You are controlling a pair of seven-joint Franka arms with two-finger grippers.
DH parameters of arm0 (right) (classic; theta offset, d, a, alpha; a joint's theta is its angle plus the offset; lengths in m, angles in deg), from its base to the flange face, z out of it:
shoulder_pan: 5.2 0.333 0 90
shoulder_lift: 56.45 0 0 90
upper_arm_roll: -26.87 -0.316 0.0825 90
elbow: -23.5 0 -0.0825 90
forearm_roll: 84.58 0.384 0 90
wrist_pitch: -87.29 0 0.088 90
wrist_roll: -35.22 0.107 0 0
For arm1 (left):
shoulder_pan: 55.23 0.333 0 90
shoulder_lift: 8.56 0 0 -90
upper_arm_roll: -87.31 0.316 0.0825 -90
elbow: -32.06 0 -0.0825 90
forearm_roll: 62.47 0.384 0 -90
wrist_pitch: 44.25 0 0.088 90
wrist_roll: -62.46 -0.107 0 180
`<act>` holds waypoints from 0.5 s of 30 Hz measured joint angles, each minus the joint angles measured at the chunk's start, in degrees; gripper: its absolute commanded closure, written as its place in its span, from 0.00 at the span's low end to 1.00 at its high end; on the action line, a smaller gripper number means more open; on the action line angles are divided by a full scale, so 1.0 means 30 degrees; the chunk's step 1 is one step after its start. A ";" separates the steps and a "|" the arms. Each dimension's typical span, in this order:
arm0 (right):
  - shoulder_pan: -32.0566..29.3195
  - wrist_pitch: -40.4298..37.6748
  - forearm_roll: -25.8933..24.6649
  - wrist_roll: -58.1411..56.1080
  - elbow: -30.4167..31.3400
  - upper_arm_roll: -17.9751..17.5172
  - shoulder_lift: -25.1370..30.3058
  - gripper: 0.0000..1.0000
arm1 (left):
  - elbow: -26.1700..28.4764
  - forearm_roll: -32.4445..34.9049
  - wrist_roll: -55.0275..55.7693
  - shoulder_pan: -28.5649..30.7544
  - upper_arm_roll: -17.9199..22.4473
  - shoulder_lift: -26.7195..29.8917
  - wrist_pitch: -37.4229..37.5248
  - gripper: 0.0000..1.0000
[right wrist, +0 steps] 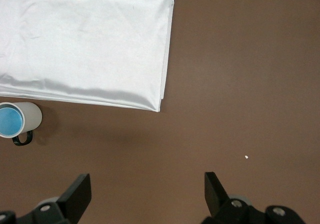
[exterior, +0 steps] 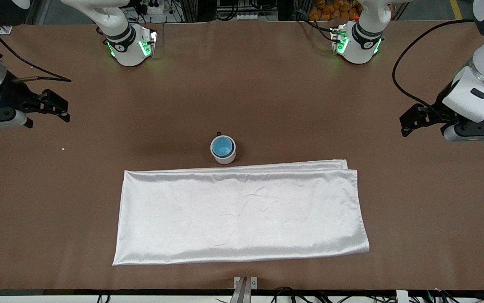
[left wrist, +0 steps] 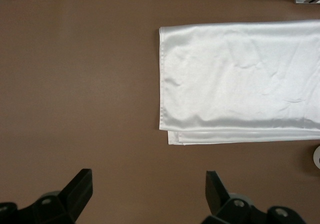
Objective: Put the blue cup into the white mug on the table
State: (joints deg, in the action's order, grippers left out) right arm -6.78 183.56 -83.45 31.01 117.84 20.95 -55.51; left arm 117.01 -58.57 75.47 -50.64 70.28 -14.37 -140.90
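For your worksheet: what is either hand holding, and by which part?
Nothing. The left hand and right hand are open, over bare table.

Robot lab — two bench-mounted arms (exterior: 124,42), trailing cables (exterior: 410,63), brown table (exterior: 57,202)

Orange items (exterior: 330,8), cables (exterior: 242,8), evenly lit room

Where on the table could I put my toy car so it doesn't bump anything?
The brown table is bare between the white mug, which has the blue cup inside, and the arm bases. It is also bare at both ends of the white cloth. The left gripper and right gripper hang open there. It is tightest where mug meets cloth.
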 measured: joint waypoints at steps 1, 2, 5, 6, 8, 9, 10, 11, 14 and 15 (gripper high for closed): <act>0.0000 0.0000 0.0000 0.0000 0.0000 0.0000 0.0000 0.00 | 0.0067 -0.0004 0.0001 0.0009 0.0003 0.0076 0.0000 0.00; 0.0000 0.0000 0.0000 0.0000 0.0000 0.0000 0.0000 0.00 | 0.0126 -0.0007 0.0001 0.0021 0.0010 0.0136 0.0000 0.00; 0.0000 0.0000 0.0000 0.0000 0.0000 0.0000 0.0000 0.00 | 0.0357 -0.0011 0.0001 0.0067 0.0040 0.0300 0.0027 0.00; 0.0000 0.0000 0.0000 0.0000 0.0000 0.0000 0.0000 0.00 | 0.0425 -0.0012 0.0001 0.0081 0.0049 0.0346 0.0067 0.00; 0.0000 0.0000 0.0000 0.0000 0.0000 0.0000 0.0000 0.00 | 0.0500 -0.0012 0.0001 0.0100 0.0058 0.0412 0.0159 0.00; 0.0000 0.0000 0.0000 0.0000 0.0000 0.0000 0.0000 0.00 | 0.0514 -0.0012 0.0001 0.0106 0.0059 0.0436 0.0227 0.00; 0.0000 0.0000 0.0000 0.0000 0.0000 0.0001 0.0000 0.00 | 0.0517 -0.0013 0.0001 0.0110 0.0059 0.0462 0.0318 0.00; 0.0000 -0.0001 0.0000 0.0000 0.0000 0.0000 0.0000 0.00 | 0.0518 -0.0013 0.0001 0.0111 0.0059 0.0486 0.0402 0.00; -0.0001 -0.0003 0.0000 0.0000 0.0000 0.0001 0.0000 0.00 | 0.0518 -0.0013 0.0001 0.0116 0.0060 0.0570 0.0612 0.00; 0.0000 -0.0003 0.0000 0.0000 0.0000 0.0000 0.0000 0.00 | 0.0518 -0.0013 0.0001 0.0126 0.0062 0.0595 0.0667 0.00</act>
State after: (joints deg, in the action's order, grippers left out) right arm -6.78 183.55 -83.46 31.01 117.84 20.95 -55.51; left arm 118.56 -58.61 75.48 -50.26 70.47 -12.59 -138.90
